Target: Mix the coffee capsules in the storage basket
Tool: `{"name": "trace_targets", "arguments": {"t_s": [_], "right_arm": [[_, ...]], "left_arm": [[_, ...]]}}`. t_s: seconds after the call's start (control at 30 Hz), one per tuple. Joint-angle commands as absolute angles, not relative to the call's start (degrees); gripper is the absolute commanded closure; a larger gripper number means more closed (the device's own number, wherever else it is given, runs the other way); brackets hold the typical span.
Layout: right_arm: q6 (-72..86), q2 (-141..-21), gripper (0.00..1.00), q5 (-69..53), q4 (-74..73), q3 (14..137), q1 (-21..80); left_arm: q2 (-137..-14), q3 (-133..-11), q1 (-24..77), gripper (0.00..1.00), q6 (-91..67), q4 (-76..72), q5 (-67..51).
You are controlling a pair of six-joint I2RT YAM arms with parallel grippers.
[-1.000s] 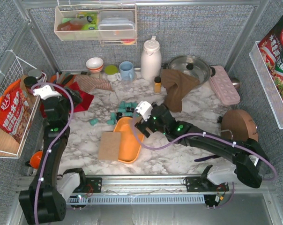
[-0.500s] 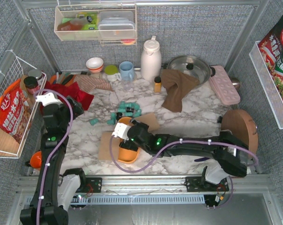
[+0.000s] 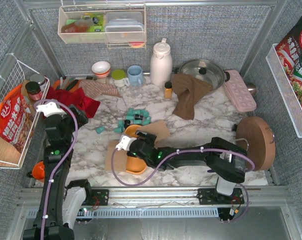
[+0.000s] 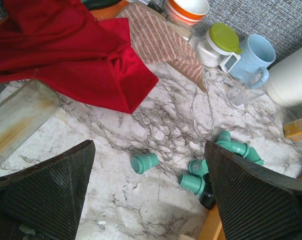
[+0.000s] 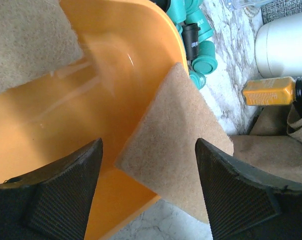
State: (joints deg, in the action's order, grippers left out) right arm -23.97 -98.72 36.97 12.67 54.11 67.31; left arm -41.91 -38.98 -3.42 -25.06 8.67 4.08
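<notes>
Right wrist view: right fingers (image 5: 61, 200) spread wide, gripping nothing, over the orange basket (image 5: 66, 130), which has a brown mat across its rim. Capsules (image 5: 203, 52) sit on the tabletop (image 5: 226, 75) past its rim. One careless sweep could snag the brown mat (image 5: 176, 125) or scatter them. Left fingers (image 4: 46, 195) are spread too.

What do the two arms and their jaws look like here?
Both the left arm and right arm are black, jointed links with small green lights, a lilac cable looped alongside and a white block at the wrist. The jaws are dark, with cross-hatched pads.
</notes>
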Motion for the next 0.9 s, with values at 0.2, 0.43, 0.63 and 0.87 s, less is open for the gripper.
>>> {"name": "trace_targets", "arguments": {"t_s": [0.2,0.43,0.63,0.87], "right_arm": [[-27.7,-102.2,0.28,43.2,17.5,54.7,68.2],[-29.4,-101.9,0.5,45.4,19.4,54.1,68.3],[-31.1,-100.6,0.73,46.1,20.2,53.9,68.3],[-32.7,-98.1,1.0,47.3,20.4,53.7,68.3]], "left_arm": [[-42.4,-38.9,-3.4,0.01,-24.9,6.6,3.4],[-42.3,-38.8,-3.5,0.01,-24.9,6.6,3.3],[-42.3,-38.8,-3.4,0.01,-24.9,6.6,3.3],[-42.0,-38.8,-3.5,0.01,-24.9,6.5,3.3]]}}
